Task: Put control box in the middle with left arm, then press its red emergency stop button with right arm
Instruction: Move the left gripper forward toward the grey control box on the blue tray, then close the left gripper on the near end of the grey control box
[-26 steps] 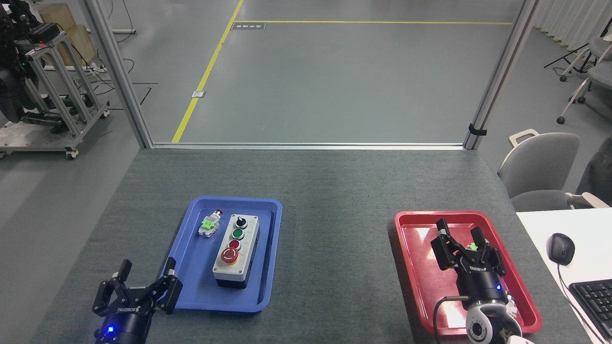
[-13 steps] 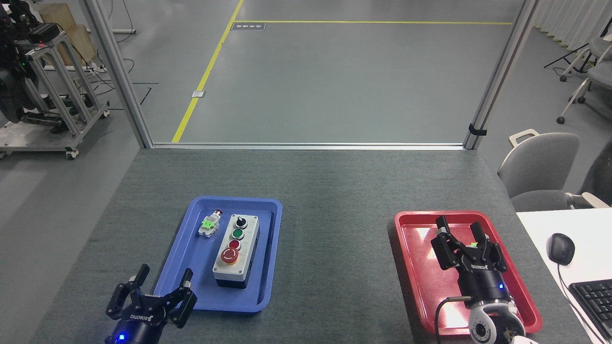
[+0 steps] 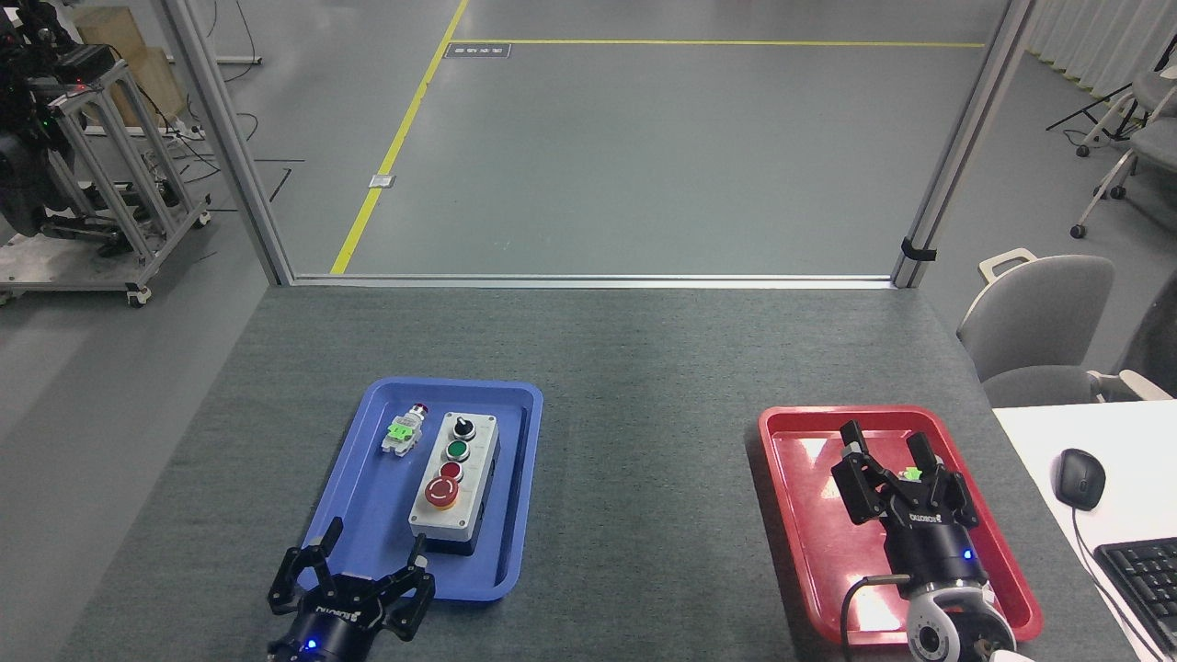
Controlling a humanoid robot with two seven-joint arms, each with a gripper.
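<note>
Sitting in the blue tray (image 3: 368,515) at the left of the tabletop (image 3: 644,368), the control box (image 3: 456,483) is lying lengthwise, its black knob at the far end, then the green button, the small red button, and the red stop button (image 3: 441,493) nearest the robot. A small white-and-green switch part (image 3: 403,430) is lying just beside the box, on its left, in the same tray. The left end effector (image 3: 374,550) is hovering over the tray's near edge, just short of the box's near end, with its fingers spread wide and nothing between them. The right end effector (image 3: 885,443) is hanging over the red tray (image 3: 800,515) at the right, fingers also spread apart, a bit of green showing between them. The middle (image 3: 644,478) of the tabletop, between the two trays, is lying bare.
</note>
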